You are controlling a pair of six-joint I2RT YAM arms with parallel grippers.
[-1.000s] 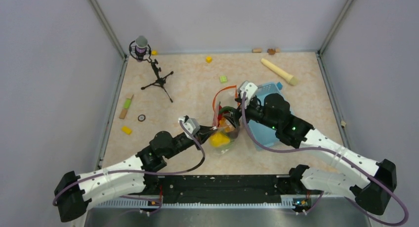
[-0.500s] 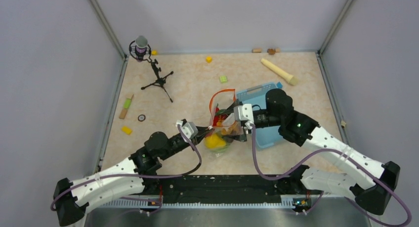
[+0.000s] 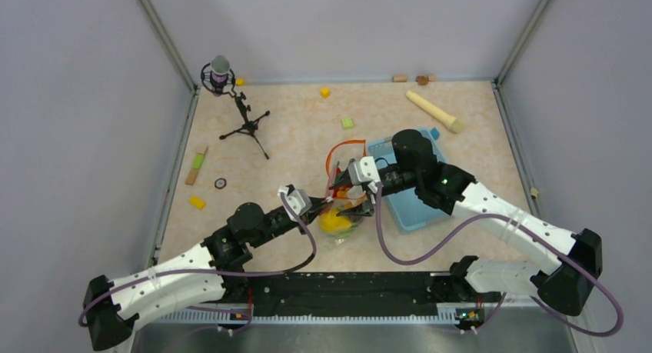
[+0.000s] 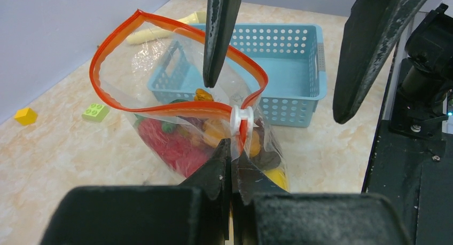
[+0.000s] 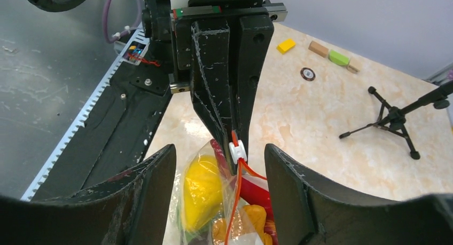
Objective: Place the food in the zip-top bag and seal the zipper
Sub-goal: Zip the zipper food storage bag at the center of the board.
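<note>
The clear zip-top bag [image 4: 160, 85] stands on the table, its mouth wide open. Inside are a yellow lemon [image 5: 203, 186], a red piece [image 4: 171, 143], a red chili [image 5: 256, 189] and orange pieces [image 5: 254, 218]. The orange-red zipper [image 4: 115, 47] rings the mouth, with the white slider [image 4: 240, 118] at its near end. My left gripper [image 4: 231, 149] is shut on the bag's corner just under the slider. My right gripper [image 5: 219, 151] is open and straddles the slider end of the bag from the far side. In the top view the bag [image 3: 342, 195] sits between both grippers.
A light-blue mesh basket [image 3: 419, 211] stands right behind the bag, under my right arm. A microphone tripod [image 3: 244, 122] stands at back left. A beige wooden stick [image 3: 434, 111], yellow [image 3: 325, 92] and green [image 3: 347, 123] cubes lie at the back. Small blocks [image 3: 197, 203] lie at left.
My right gripper has moved toward the near side and slightly left, so its open fingers now straddle the slider. The bag and my left gripper have barely moved.
</note>
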